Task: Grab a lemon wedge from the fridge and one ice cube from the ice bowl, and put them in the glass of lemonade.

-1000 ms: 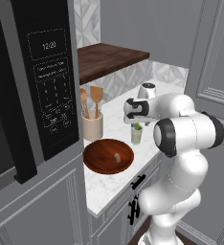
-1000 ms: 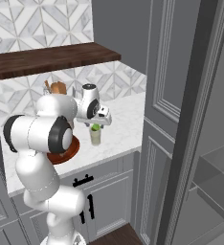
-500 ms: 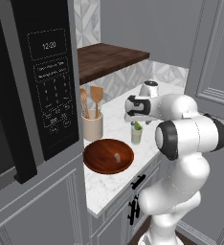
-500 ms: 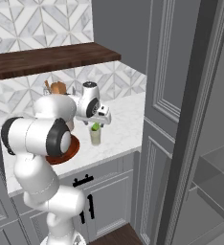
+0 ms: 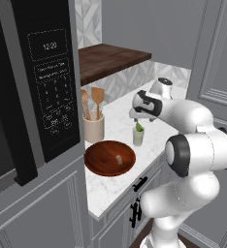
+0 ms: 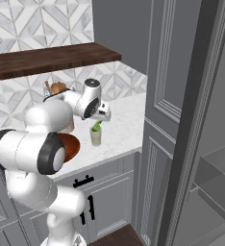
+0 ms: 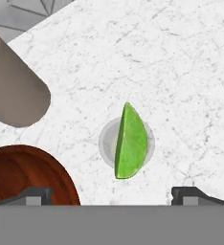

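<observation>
The glass of lemonade (image 5: 138, 137) stands on the white marble counter, right of the bowl. The green lemon wedge (image 5: 139, 127) sits in it, tip poking above the rim. My gripper (image 5: 140, 117) hovers just above the glass, open, holding nothing. From the hand view I look straight down on the lemon wedge (image 7: 130, 141) lying across the glass (image 7: 104, 143), with the fingertips (image 7: 35, 195) wide apart on either side. The ice bowl (image 5: 109, 158) holds one pale ice cube (image 5: 118, 158). The glass (image 6: 95, 137) and wedge (image 6: 96, 126) show under my gripper (image 6: 101, 117).
A beige crock (image 5: 93, 127) with wooden spatulas stands behind the bowl, under a dark wooden shelf (image 5: 110, 58). A black microwave (image 5: 33, 87) fills the left. The fridge's open dark door edge (image 6: 196, 120) stands to the right, beside grey panelled cabinets (image 6: 157, 96).
The jaws have spread a little wider above the glass. The wedge stays in the glass, and the arm has drawn back and up.
</observation>
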